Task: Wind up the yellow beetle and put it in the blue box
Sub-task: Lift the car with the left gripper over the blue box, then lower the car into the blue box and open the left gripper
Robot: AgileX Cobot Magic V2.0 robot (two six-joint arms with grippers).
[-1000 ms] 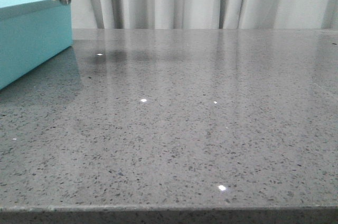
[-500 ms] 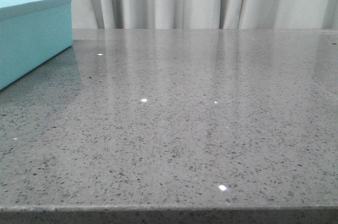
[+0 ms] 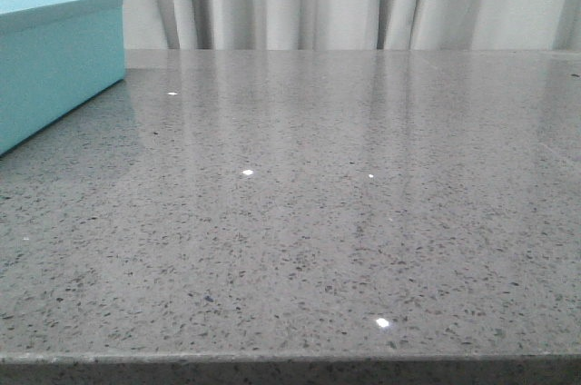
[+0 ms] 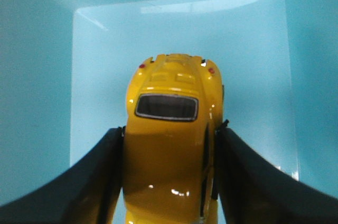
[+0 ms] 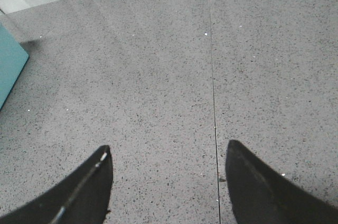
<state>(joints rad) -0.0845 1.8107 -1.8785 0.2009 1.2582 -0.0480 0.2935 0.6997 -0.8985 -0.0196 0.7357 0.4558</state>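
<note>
Beetle held over the box interior, release still to come.

My left tool (image 4: pixel 169 171) is clamped on the small glossy yellow toy beetle car (image 4: pixel 169 145), one dark finger on each flank, and it hangs above the pale floor of the large turquoise-blue rectangular box (image 4: pixel 47 76); I cannot tell whether it touches bottom. I judge winding finished and only lowering and letting go left. The car looks intact: rounded roof, dark rear window, two red tail lamps. My right tool (image 5: pixel 168 182) is spread wide and empty over the speckled grey stone counter (image 5: pixel 158 76). The front view shows only the box's corner (image 3: pixel 54 58).
</note>
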